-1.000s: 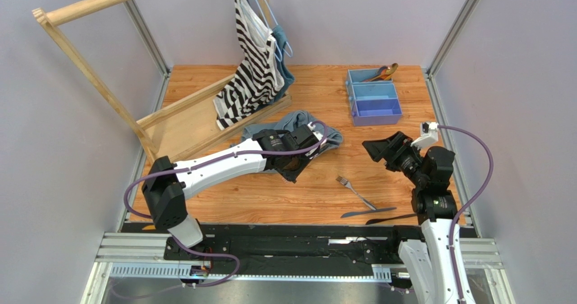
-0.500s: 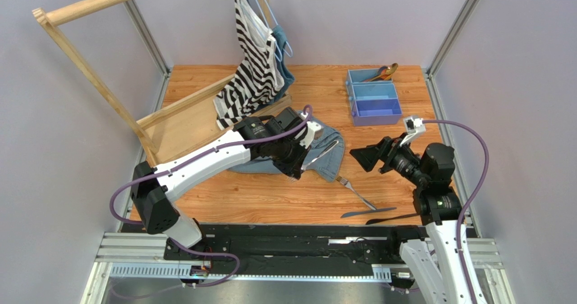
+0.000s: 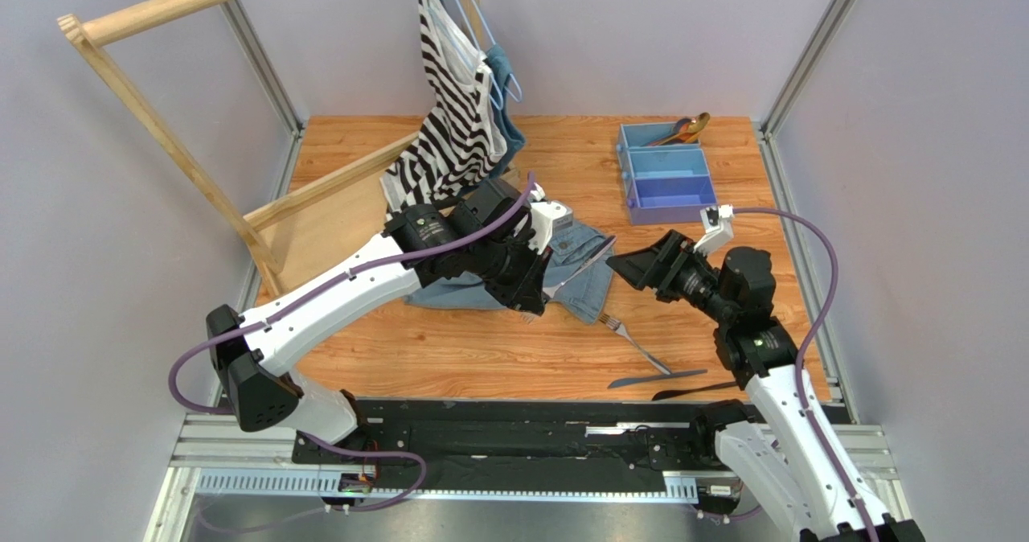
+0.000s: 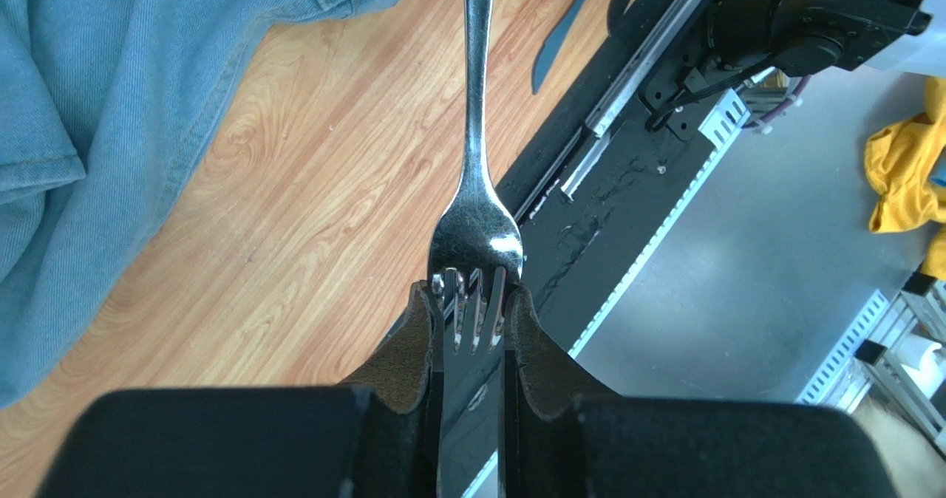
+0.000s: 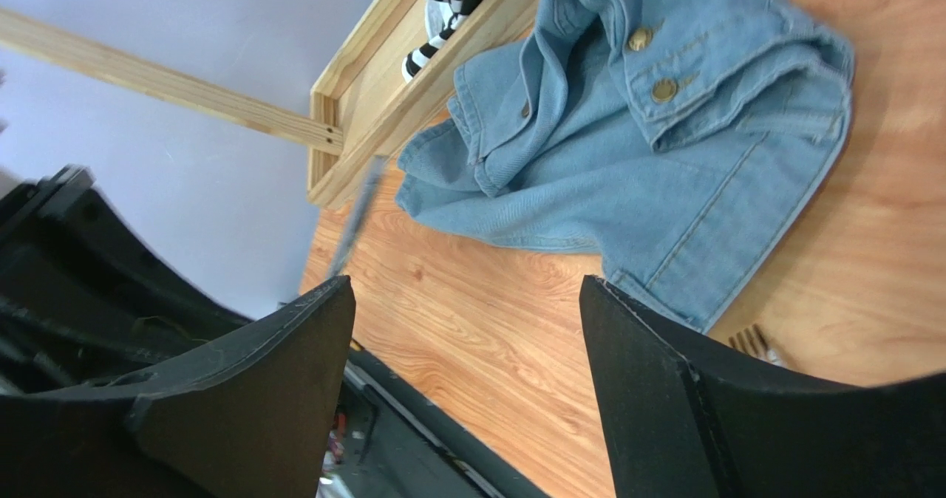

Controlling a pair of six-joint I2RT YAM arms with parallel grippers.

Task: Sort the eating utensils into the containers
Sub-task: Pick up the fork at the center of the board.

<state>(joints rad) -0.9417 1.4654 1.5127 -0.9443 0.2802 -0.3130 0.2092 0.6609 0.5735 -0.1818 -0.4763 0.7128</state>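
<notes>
My left gripper (image 3: 539,286) is shut on the tines of a silver fork (image 3: 581,268) and holds it in the air above a denim garment (image 3: 580,253), handle pointing right. In the left wrist view the fork (image 4: 477,177) sticks out from the gripper (image 4: 475,310). My right gripper (image 3: 622,268) is open and empty, its tips just right of the fork's handle end; in its wrist view the handle (image 5: 358,215) shows beyond the open gripper (image 5: 466,332). A second fork (image 3: 638,343) and two dark knives (image 3: 658,379) lie near the front. The light blue tray (image 3: 667,198) holds spoons (image 3: 684,128) in its far compartment.
A wooden rack (image 3: 157,120) with hanging striped and blue clothes (image 3: 453,108) stands at the back left. Metal frame posts line both sides. The black rail (image 3: 544,428) runs along the front edge. The denim garment also shows in the right wrist view (image 5: 666,154).
My left gripper has lifted the fork off the denim and swung it right. My right gripper has moved left toward the fork's handle, staying open.
</notes>
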